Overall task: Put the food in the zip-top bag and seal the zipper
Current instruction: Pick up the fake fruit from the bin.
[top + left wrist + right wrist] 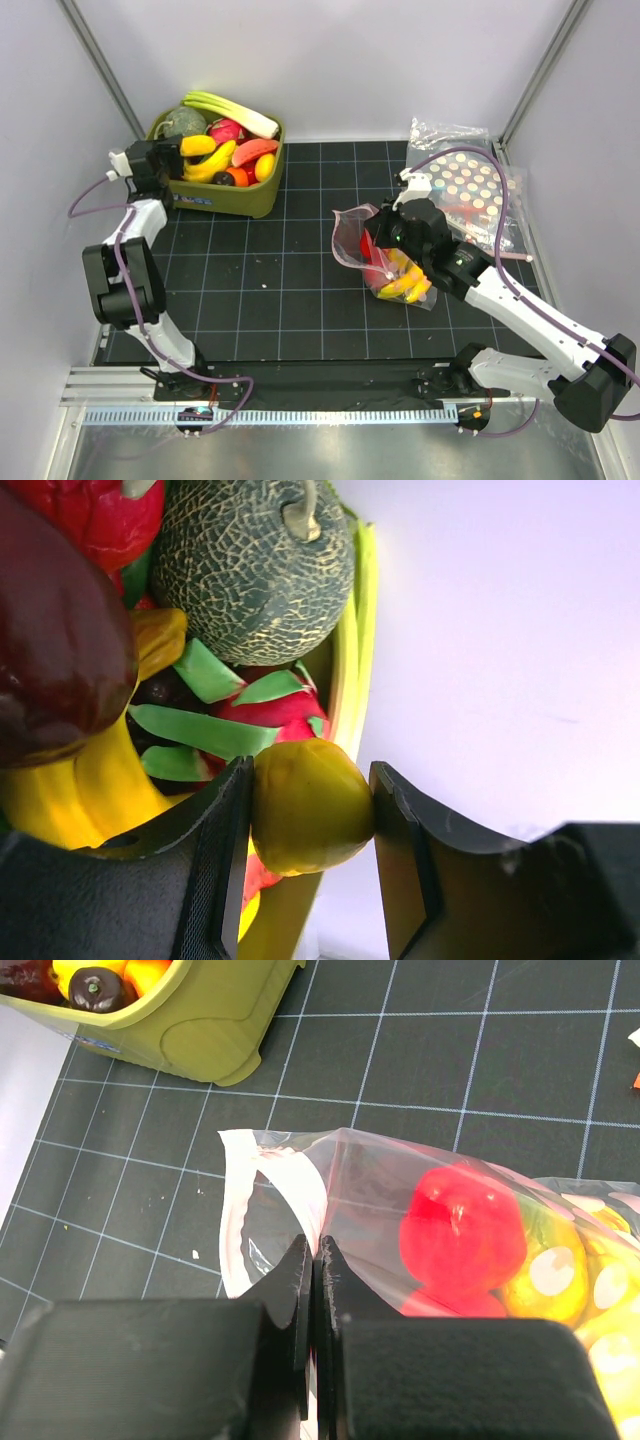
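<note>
My left gripper [172, 158] is over the left end of the olive-green bin [262, 196], shut on an orange-yellow fruit [312, 805] that sits between both fingers [225, 830]. My right gripper [388, 228] is shut on the upper edge of the zip-top bag [355, 235] at mid-table. In the right wrist view its fingertips [298, 1265] pinch the clear film beside the pale pinkish zipper strip [240, 1210], and the mouth gapes open to the left. Inside the bag are a round red fruit [462, 1225] and a yellow banana bunch [403, 281].
The bin holds several more toy foods, among them a netted green melon [255, 565], a leek [232, 112] and bananas [210, 165]. Larger clear bags with coloured dots [470, 185] lie at the back right. White walls stand close on both sides.
</note>
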Motion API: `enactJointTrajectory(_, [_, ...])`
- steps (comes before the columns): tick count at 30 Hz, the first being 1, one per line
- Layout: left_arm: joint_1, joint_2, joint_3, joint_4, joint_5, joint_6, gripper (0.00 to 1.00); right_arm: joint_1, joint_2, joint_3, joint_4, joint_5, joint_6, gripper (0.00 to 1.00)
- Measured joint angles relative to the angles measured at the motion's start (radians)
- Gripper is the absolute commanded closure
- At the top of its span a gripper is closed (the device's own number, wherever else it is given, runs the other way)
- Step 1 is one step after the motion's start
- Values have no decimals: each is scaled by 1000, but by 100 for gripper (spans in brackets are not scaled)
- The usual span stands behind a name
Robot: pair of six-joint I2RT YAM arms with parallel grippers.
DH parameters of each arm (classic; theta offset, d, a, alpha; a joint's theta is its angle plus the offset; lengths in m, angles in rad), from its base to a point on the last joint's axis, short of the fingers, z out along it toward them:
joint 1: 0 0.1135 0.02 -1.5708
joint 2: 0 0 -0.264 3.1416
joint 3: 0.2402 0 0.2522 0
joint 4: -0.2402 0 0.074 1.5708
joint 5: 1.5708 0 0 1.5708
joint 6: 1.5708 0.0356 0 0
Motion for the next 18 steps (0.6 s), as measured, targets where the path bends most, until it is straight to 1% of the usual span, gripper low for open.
enactJointTrajectory(8, [0, -150, -113, 27, -57, -20, 96, 0, 0, 0, 0, -5, 0, 99])
enactJointTrajectory(14, [0, -230, -188, 35, -38, -59, 96, 0, 0, 0, 0, -11, 0, 99])
enactJointTrajectory(18, [0, -293, -247, 35, 5, -74, 96, 0, 3, 0, 1, -19, 0, 99])
